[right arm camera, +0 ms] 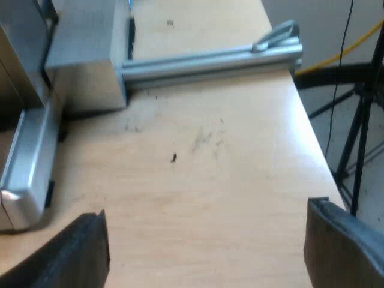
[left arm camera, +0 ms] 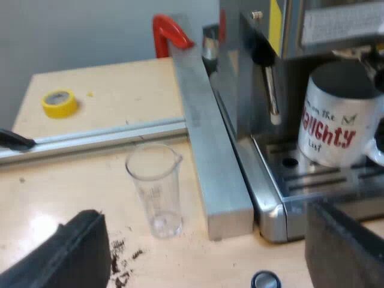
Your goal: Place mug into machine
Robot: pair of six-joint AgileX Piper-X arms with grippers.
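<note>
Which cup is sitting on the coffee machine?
The white mug with red writing, on the machine's drip tray. The clear measuring glass stands on the wooden table instead.

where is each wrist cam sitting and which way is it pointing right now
Left wrist view: rides the left arm, low over the table, facing the front of the espresso machine, where the mug sits on the drip tray and the measuring glass stands nearer; the left gripper shows, jaws spread.
Right wrist view: rides the right arm, looking down on the table by the machine's base and a metal rail; the right gripper shows, jaws spread.
Shared: the table and the machine's base.
</note>
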